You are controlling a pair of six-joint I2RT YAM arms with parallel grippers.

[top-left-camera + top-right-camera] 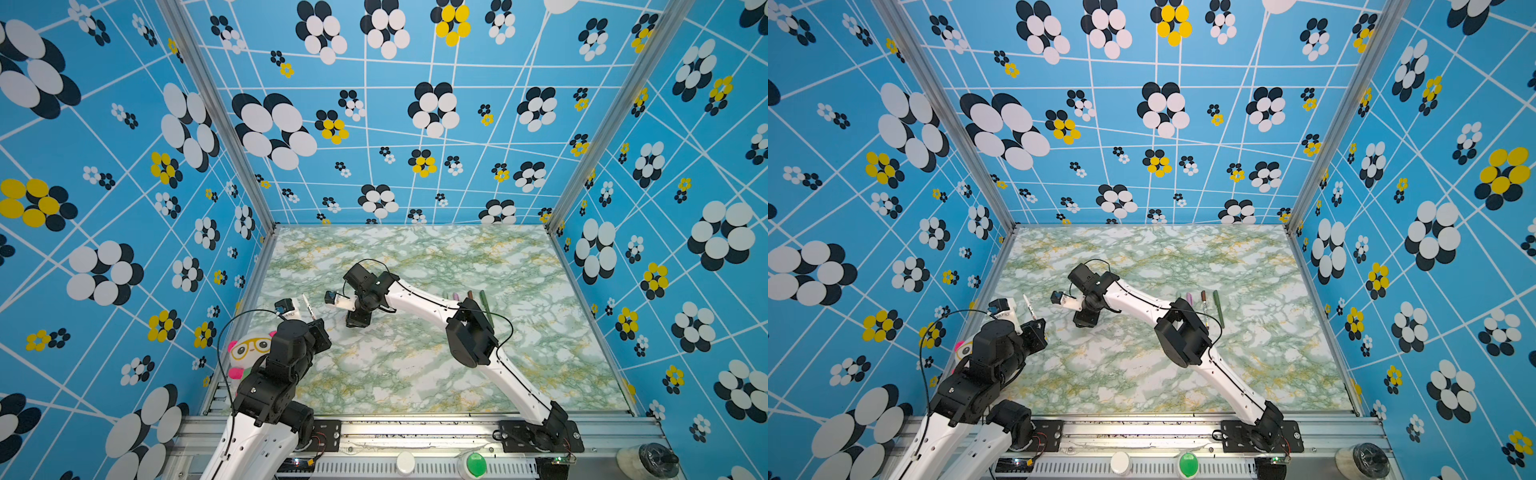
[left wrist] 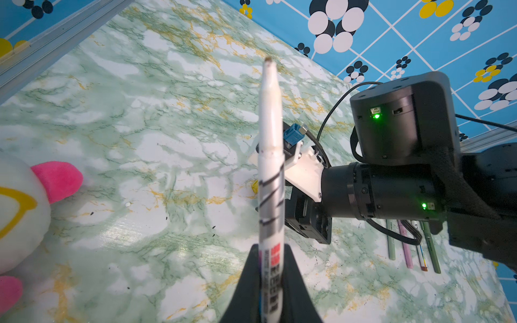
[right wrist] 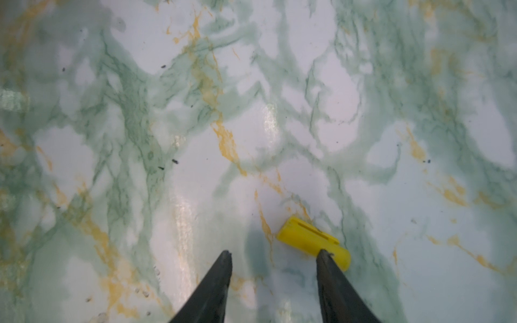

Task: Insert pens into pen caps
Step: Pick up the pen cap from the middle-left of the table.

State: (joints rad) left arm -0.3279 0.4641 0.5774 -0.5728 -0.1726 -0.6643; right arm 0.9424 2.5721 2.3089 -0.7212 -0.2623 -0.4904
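Left wrist view: left gripper point(image 2: 272, 251) fingers point(image 2: 250, 274) clamped tight on white pen point(image 2: 270, 156), gripped at its printed lower barrel, bare tip pointing away from the gripper, pen clear of the table point(image 2: 145, 145). Right wrist view: right gripper point(image 3: 274, 252) low over the table, fingers point(image 3: 215, 285) moderately apart, nothing between them. Yellow cap point(image 3: 305, 236) lies flat on the table just ahead of the right-hand finger, that fingertip overlapping the cap's end — contact unclear. In a top view four more pens — pale green pen point(image 1: 1178, 296), pink pen point(image 1: 1189, 298), brown pen point(image 1: 1204, 305), dark green pen point(image 1: 1218, 309) — lie side by side on the table behind the right arm point(image 1: 1142, 301), well apart from both grippers. Plush toy point(image 1: 249, 349) sits at the table's left edge by the left arm.
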